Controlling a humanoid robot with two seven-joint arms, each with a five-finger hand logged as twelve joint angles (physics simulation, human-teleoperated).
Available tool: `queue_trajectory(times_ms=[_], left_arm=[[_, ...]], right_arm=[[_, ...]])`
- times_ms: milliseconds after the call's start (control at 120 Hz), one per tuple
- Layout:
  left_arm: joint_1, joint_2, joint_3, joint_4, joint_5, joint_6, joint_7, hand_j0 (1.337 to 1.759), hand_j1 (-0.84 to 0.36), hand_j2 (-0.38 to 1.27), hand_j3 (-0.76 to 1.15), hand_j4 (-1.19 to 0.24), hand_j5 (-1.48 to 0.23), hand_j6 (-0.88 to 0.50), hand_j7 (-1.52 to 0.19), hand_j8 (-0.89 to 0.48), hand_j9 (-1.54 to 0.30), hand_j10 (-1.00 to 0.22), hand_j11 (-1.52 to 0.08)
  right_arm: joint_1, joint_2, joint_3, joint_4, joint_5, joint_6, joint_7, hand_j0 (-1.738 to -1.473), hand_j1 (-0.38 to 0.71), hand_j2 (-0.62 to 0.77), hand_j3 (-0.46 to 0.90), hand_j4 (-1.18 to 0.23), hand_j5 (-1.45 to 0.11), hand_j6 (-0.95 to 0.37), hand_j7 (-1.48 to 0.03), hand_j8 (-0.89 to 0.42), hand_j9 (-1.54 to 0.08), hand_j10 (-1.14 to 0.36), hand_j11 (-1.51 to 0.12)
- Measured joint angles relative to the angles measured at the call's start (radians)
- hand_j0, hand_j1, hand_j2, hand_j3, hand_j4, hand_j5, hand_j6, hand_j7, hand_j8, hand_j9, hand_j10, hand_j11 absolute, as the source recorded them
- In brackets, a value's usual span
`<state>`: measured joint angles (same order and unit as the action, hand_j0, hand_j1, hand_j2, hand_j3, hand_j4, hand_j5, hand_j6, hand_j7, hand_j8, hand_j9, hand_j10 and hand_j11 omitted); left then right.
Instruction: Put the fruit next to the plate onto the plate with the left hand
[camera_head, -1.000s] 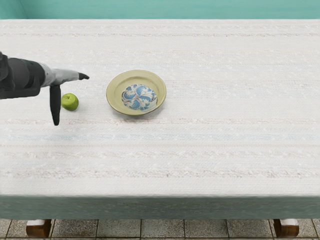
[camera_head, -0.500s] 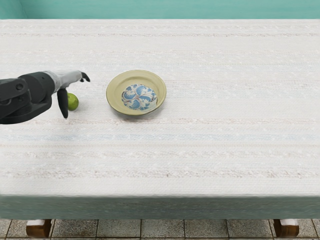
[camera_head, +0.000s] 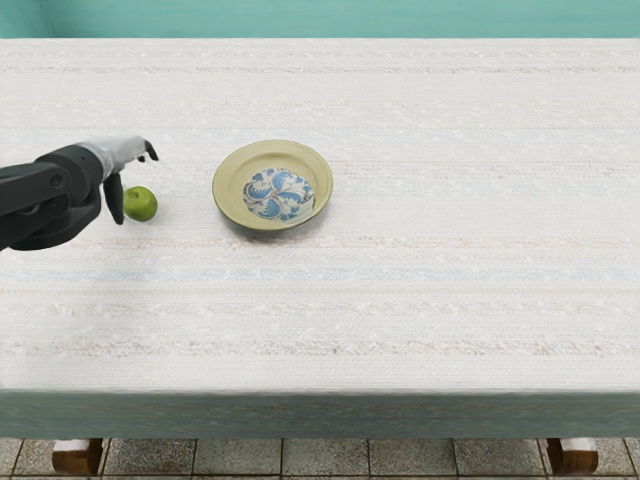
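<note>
A small green apple (camera_head: 141, 204) lies on the white tablecloth, left of a yellow plate (camera_head: 232, 166) with a blue floral centre. My left hand (camera_head: 128, 172) comes in from the left edge and hovers just left of and above the apple. Its fingers are spread, the thumb (camera_head: 115, 200) pointing down beside the apple's left side, holding nothing. The apple and the plate are apart by a short gap. The right arm does not show.
The table (camera_head: 420, 300) stretches wide to the right and toward the front edge. A teal wall runs along the back.
The left hand has pulled back leftward and lowered; the thumb now sits left of the apple instead of in front of it. The apple and plate have not moved.
</note>
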<state>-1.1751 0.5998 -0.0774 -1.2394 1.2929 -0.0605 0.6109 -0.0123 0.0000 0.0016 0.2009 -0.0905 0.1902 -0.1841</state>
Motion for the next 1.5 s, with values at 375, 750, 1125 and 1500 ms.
queue_trajectory(times_ms=[375, 750, 1125, 1500], left_arm=[[0.034, -0.110, 0.033, 0.155, 0.009, 0.069, 0.000, 1.658, 0.03, 0.06, 0.00, -0.27, -0.35, -0.28, -0.35, -0.27, -0.35, -0.27, -0.35], [0.034, -0.126, 0.103, 0.166, -0.006, 0.138, 0.000, 1.658, 0.02, 0.06, 0.00, -0.28, -0.36, -0.28, -0.35, -0.28, -0.35, -0.28, -0.35], [0.019, -0.146, 0.110, 0.167, -0.055, 0.101, 0.000, 1.658, -0.09, 0.08, 0.00, -0.37, -0.48, -0.37, -0.48, -0.37, -0.48, -0.37, -0.48], [0.017, -0.134, 0.106, 0.167, -0.168, 0.063, 0.001, 1.651, -0.29, 0.05, 0.00, -0.66, -0.77, -0.43, -0.80, -0.41, -0.84, -0.61, -0.83]], right_arm=[[0.000, 0.000, 0.000, 0.000, 0.000, 0.000, 0.000, -1.658, -0.33, 0.00, 0.00, -0.01, -0.02, -0.01, -0.02, -0.01, -0.02, -0.01, -0.02], [0.000, 0.000, 0.000, 0.000, 0.000, 0.000, 0.000, -1.658, -0.33, 0.00, 0.00, -0.01, -0.02, -0.01, -0.02, -0.01, -0.02, -0.01, -0.02], [0.000, 0.000, 0.000, 0.000, 0.000, 0.000, 0.000, -1.658, -0.33, 0.00, 0.00, -0.01, -0.02, -0.01, -0.02, -0.01, -0.02, -0.01, -0.02], [0.000, 0.000, 0.000, 0.000, 0.000, 0.000, 0.000, -1.658, -0.33, 0.00, 0.00, -0.01, -0.02, -0.01, -0.02, -0.01, -0.02, -0.02, -0.02]])
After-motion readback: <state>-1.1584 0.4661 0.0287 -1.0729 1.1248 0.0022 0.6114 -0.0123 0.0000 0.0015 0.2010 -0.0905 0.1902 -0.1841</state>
